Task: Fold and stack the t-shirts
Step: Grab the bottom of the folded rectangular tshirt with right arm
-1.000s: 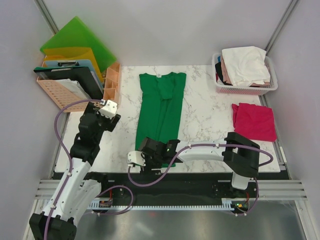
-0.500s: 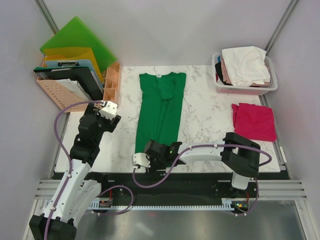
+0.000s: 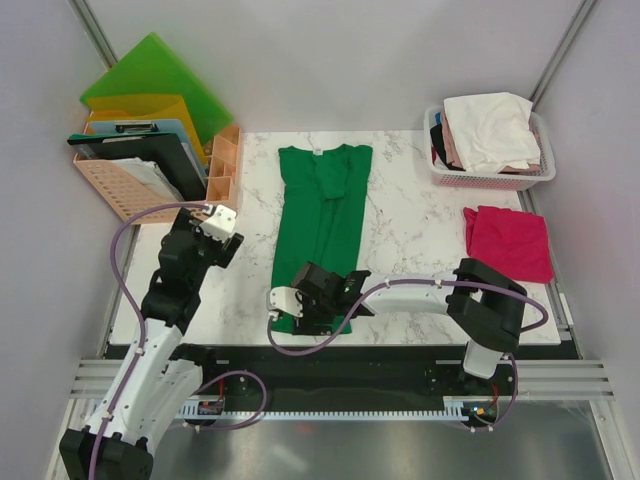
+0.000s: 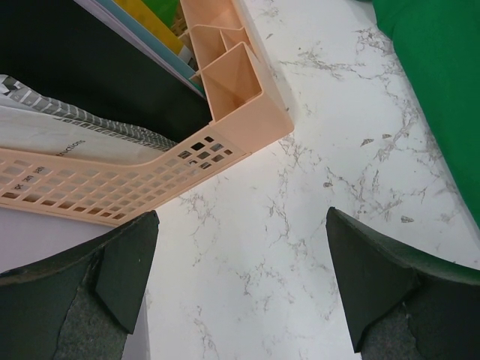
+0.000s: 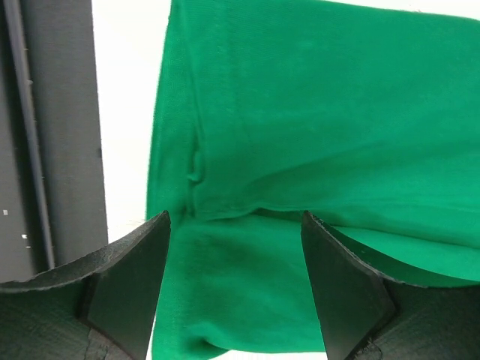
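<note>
A deep green t-shirt point(image 3: 325, 215) lies as a long narrow strip down the middle of the marble table, collar at the far end. My right gripper point(image 3: 320, 298) hovers over its near hem, open; in the right wrist view the gripper point(image 5: 236, 277) has the hem's turned-up cloth point(image 5: 300, 112) below and between the fingers, not pinched. My left gripper point(image 3: 212, 243) stands open to the left of the shirt, over bare marble point(image 4: 240, 277), with the shirt's edge point(image 4: 442, 67) at the right. A folded magenta-red t-shirt point(image 3: 508, 243) lies at the right side.
A pink basket point(image 3: 490, 180) at the back right holds a white tee point(image 3: 490, 125) on top of other clothes. At the back left stand a peach desk organiser point(image 3: 120, 185) point(image 4: 240, 90) and green and yellow folders point(image 3: 160, 70). A black rail point(image 5: 45, 150) runs along the table's near edge.
My right gripper has moved from the near edge a little right and farther onto the green shirt's hem. The left arm has barely shifted.
</note>
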Controlling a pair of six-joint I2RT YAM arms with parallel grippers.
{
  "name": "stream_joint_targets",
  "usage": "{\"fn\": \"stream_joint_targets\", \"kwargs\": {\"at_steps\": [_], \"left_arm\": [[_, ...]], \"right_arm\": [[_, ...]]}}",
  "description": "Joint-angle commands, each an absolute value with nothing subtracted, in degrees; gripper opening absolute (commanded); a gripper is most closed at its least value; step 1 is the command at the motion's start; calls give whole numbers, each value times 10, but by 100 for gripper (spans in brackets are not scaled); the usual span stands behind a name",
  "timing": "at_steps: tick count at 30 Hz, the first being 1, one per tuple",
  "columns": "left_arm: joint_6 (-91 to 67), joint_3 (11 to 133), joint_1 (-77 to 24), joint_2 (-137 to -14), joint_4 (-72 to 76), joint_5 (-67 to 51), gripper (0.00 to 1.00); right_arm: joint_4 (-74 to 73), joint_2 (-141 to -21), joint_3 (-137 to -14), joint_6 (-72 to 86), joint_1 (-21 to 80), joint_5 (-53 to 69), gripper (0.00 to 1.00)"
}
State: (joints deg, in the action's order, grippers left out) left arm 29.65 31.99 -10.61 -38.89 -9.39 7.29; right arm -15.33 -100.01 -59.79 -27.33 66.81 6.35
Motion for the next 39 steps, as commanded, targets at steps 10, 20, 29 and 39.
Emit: {"fn": "stream_joint_targets", "kwargs": {"at_steps": [10, 20, 29, 39], "left_arm": [[284, 312, -103, -390, -78, 62, 100], [286, 310, -104, -396, -78, 56, 100], [287, 308, -104, -389, -82, 55, 100], [289, 311, -103, -386, -86, 55, 100]], "right_arm": [[-147, -976, -607, -270, 656, 93, 78], [-136, -1018, -599, -271, 657, 108, 98], [-127, -1019, -588, -269, 659, 116, 98], [-148, -1064, -596, -269, 659, 146, 46]]}}
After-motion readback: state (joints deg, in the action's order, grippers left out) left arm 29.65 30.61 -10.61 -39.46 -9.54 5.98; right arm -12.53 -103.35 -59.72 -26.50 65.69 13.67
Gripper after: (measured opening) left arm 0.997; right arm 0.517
